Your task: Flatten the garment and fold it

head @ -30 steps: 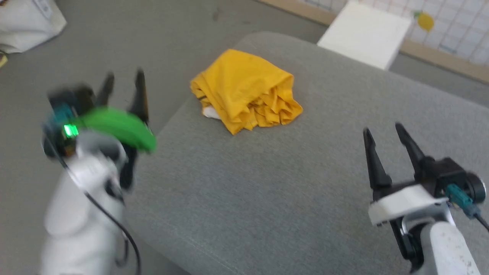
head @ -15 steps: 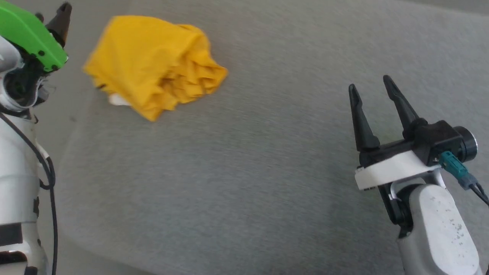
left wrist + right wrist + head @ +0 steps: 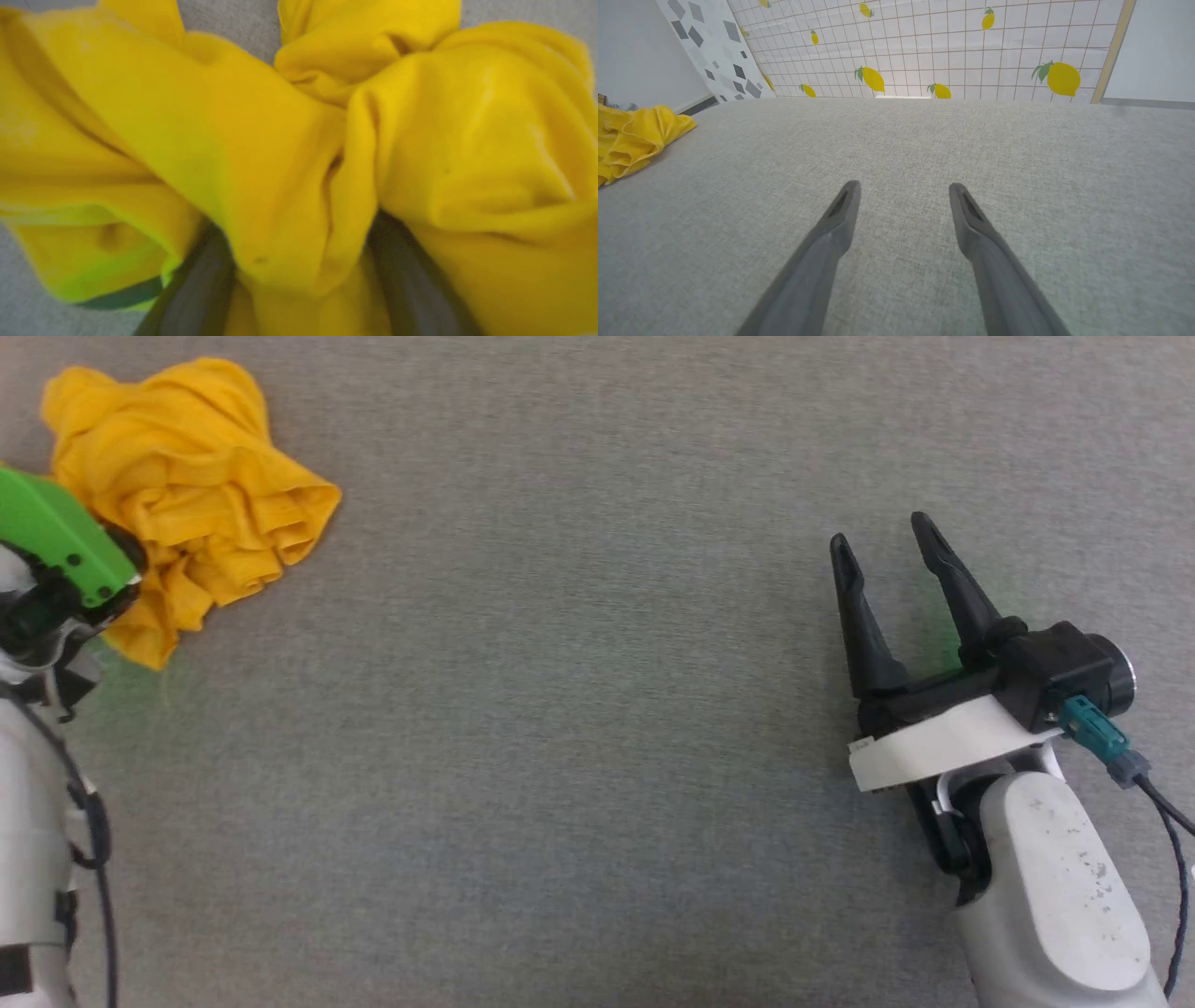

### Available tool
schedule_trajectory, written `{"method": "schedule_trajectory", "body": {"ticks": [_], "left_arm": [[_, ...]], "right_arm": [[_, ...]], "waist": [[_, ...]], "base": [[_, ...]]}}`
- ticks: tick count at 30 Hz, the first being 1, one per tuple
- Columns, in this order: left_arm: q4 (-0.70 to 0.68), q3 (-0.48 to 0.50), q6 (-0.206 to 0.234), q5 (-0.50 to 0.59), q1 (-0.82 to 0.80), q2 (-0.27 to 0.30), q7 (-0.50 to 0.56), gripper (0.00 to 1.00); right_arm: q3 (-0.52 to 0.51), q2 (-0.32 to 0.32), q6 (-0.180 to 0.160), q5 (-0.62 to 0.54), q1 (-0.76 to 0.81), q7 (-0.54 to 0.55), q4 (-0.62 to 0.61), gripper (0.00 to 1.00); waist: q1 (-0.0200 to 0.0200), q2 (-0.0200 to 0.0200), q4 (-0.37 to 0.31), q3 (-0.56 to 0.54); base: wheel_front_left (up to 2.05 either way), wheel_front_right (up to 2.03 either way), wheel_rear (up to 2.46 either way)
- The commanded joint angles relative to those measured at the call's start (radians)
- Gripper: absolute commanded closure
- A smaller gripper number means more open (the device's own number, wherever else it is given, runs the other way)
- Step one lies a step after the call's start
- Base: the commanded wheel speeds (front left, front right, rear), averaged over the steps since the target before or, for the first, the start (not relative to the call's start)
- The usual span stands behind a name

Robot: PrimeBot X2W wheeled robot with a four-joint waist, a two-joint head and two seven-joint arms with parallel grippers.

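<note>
Flattening looks barely begun: the garment (image 3: 187, 476) lies bunched toward the grey cushion's (image 3: 597, 709) far-left edge, with the left gripper (image 3: 296, 224) wide astride 1 fold. Next it should pinch that fold while the right gripper (image 3: 878, 530), wide over bare cushion well apart, stays open. No writing is legible.

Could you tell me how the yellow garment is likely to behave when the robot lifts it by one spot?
The garment lies in a crumpled heap of soft folds, so it will probably be floppy and drape when lifted. It looks like thin cloth, so likely light. Pushed across the woven grey cushion, it may bunch rather than slide.
</note>
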Motion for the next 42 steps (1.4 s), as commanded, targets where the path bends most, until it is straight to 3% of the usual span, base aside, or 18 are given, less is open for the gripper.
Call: {"method": "schedule_trajectory", "body": {"ticks": [1,2,3,6,9,17,22,23,28,31,35,38,42], "left_arm": [[0.039,-0.033,-0.005,-0.015,0.072,-0.05,0.041,0.08],[0.038,-0.038,-0.011,-0.017,0.08,-0.051,0.049,0.61],[0.033,-0.042,-0.021,-0.015,0.086,-0.046,0.044,0.98],[0.008,-0.049,-0.063,0.007,0.083,-0.024,-0.021,1.0],[-0.024,-0.056,-0.117,0.049,0.055,-0.005,-0.155,1.0],[-0.083,-0.114,-0.166,0.218,-0.063,0.0,-0.539,1.0],[-0.09,-0.179,-0.181,0.276,-0.139,-0.066,-0.679,1.0],[-0.083,-0.232,-0.185,0.308,-0.182,-0.143,-0.786,1.0],[-0.041,-0.302,-0.196,0.32,-0.183,-0.261,-0.885,1.0],[0.0,-0.344,-0.204,0.31,-0.151,-0.327,-0.922,1.0],[0.058,-0.421,-0.218,0.269,-0.086,-0.37,-0.91,1.0],[0.1,-0.502,-0.228,0.233,-0.039,-0.379,-0.848,1.0],[0.161,-0.636,-0.227,0.144,0.026,-0.38,-0.677,1.0]], "right_arm": [[-0.001,-0.001,-0.002,0.007,-0.009,-0.008,0.017,0.0],[-0.003,-0.001,-0.002,0.007,-0.007,-0.01,0.023,0.0],[-0.006,-0.001,-0.002,0.009,-0.003,-0.013,0.029,0.0],[-0.015,-0.001,-0.002,0.01,0.013,-0.018,0.045,0.0],[-0.027,-0.001,-0.002,0.012,0.039,-0.023,0.061,0.0],[-0.067,-0.001,-0.002,0.033,0.13,-0.027,0.086,0.0],[-0.099,-0.001,-0.002,0.032,0.194,-0.016,0.081,0.0],[-0.117,-0.001,-0.002,0.026,0.231,0.001,0.061,0.0],[-0.136,-0.001,-0.002,0.023,0.267,0.028,0.021,0.0],[-0.137,-0.001,-0.002,0.02,0.285,0.045,-0.001,0.0],[-0.142,-0.001,-0.002,0.019,0.308,0.064,-0.033,0.0],[-0.149,-0.001,-0.002,0.015,0.317,0.075,-0.052,0.0],[-0.143,-0.001,-0.002,0.021,0.319,0.082,-0.066,0.0]], "waist": [[-0.0001,-0.0001,-0.027,0.004],[-0.0001,-0.0001,-0.024,-0.009],[-0.0001,-0.0001,-0.02,-0.027],[-0.0001,-0.0001,-0.007,-0.086],[-0.0001,-0.0001,0.006,-0.164],[-0.0001,-0.0001,-0.001,-0.362],[-0.0001,-0.0001,-0.026,-0.445],[-0.0001,-0.0001,-0.072,-0.495],[-0.0001,-0.0001,-0.147,-0.532],[-0.0001,-0.0001,-0.2,-0.544],[-0.0001,-0.0001,-0.264,-0.544],[-0.0001,-0.0001,-0.298,-0.53],[-0.0001,-0.0001,-0.339,-0.512]], "base": [[0.0,0.0,0.0],[0.0,0.0,0.0],[0.0,0.0,0.0],[0.0,0.0,0.0],[0.0,0.0,0.0],[0.0,0.0,0.0],[0.0,0.0,0.0],[0.0,0.0,0.0],[0.0,0.0,0.0],[0.0,0.0,0.0],[0.0,0.0,0.0],[0.0,0.0,0.0],[0.0,0.0,0.0]]}}
